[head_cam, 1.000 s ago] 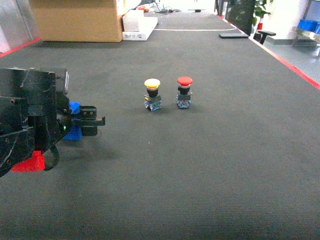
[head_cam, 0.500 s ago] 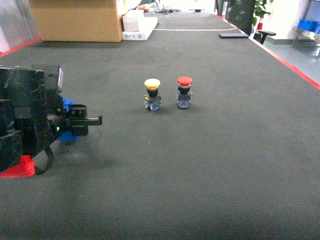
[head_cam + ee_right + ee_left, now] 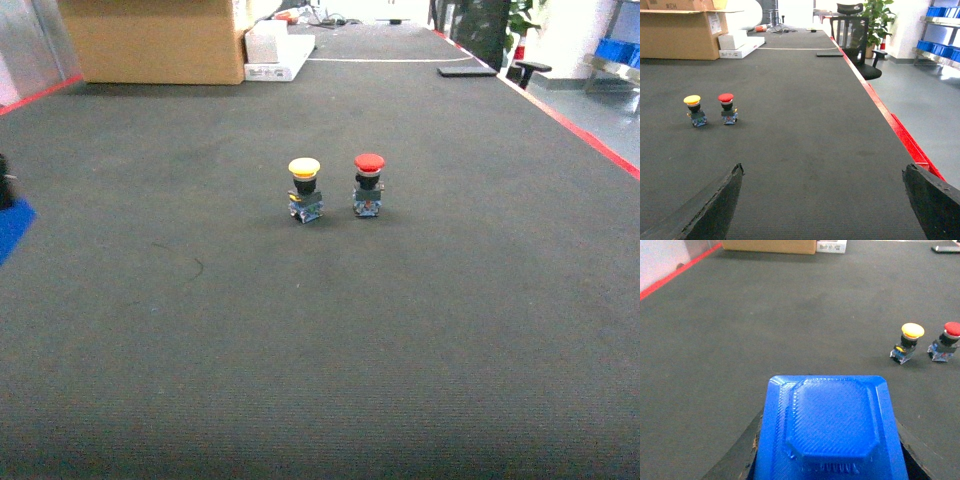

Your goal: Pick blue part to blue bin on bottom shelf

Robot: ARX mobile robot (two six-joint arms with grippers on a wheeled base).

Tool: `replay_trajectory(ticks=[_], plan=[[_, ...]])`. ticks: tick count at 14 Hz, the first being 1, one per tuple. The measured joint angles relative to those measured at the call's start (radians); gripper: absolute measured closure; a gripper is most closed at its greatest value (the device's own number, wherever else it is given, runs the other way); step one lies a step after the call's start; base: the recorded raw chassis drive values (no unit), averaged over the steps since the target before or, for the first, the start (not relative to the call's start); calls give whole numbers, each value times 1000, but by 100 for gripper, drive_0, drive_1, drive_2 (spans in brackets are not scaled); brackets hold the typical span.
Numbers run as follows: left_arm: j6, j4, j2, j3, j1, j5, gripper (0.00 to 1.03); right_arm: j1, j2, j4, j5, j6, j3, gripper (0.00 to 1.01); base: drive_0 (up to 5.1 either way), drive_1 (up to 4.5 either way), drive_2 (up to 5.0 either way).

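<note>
The blue part (image 3: 829,434) sits between the jaws of my left gripper (image 3: 827,460), which is clamped on it. It looks like stiff, light printed plastic with a ribbed skin, so I judge the flat sides are the good place to hold and it should not slip easily. The head view shows only a blue corner at the left edge; the left wrist view shows its octagonal top. My right gripper (image 3: 822,200) stands apart, empty, over the dark mat (image 3: 400,330).

Blue part (image 3: 829,432): ribbed plastic block with raised octagonal top face, held flat-side up above the dark surface (image 3: 765,320), filling the left wrist view's foreground
</note>
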Motion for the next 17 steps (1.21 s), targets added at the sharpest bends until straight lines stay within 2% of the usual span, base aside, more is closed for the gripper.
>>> replay_trajectory(ticks=[1, 3, 5, 6, 7, 8, 13, 17], plan=[[-5, -114, -174, -19, -47, -51, 59, 0, 0, 0, 0, 0, 0, 3, 0, 0, 0], [-62, -379, -485, -17, -147, -174, 59, 0, 0, 0, 0, 0, 0, 3, 0, 0, 0], [-119, -598, -706, -14, -245, -302, 59, 0, 0, 0, 0, 0, 0, 3, 0, 0, 0], [-143, -642, -753, -11, -217, -276, 59, 0, 0, 0, 0, 0, 0, 3, 0, 0, 0], [-142, -644, -755, -11, -167, -254, 59, 0, 0, 0, 0, 0, 0, 3, 0, 0, 0], [-140, -638, -755, -11, -159, -252, 59, 0, 0, -1, 0, 0, 0, 3, 0, 0, 0], [-134, -638, -757, -11, -162, -242, 59, 0, 0, 0, 0, 0, 0, 3, 0, 0, 0], [-133, -638, -758, -11, -162, -243, 59, 0, 0, -2, 0, 0, 0, 3, 0, -395, 395]])
